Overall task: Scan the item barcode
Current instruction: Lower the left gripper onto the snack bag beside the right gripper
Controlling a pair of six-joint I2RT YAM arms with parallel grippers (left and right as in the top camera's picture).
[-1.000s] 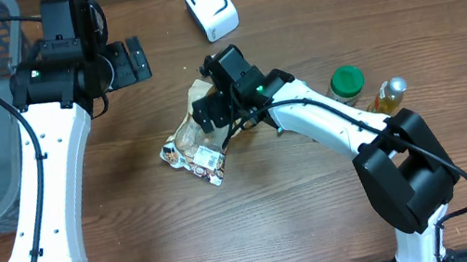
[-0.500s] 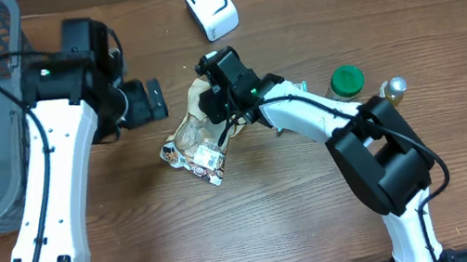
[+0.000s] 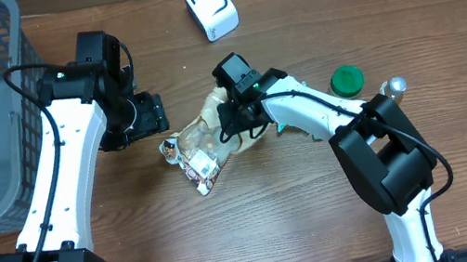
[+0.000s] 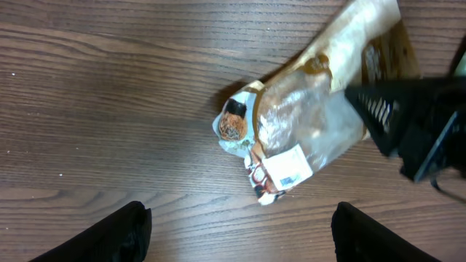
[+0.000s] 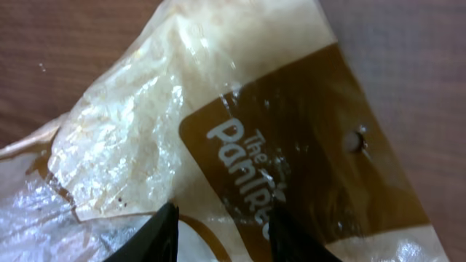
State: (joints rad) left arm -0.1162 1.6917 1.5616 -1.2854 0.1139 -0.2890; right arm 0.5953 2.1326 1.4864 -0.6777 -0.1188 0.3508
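Right gripper (image 5: 222,227) part open over the brown top of the snack bag (image 3: 202,141) mid-tabletop, left gripper (image 4: 240,215) wide open and empty above, and the danger is slick film slipping or crumpling, hiding the barcode label (image 4: 290,166) from the far-edge scanner (image 3: 210,7).

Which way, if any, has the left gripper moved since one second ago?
Yes. In the overhead view the left gripper moved down the image, away from the white scanner, toward the snack bag.
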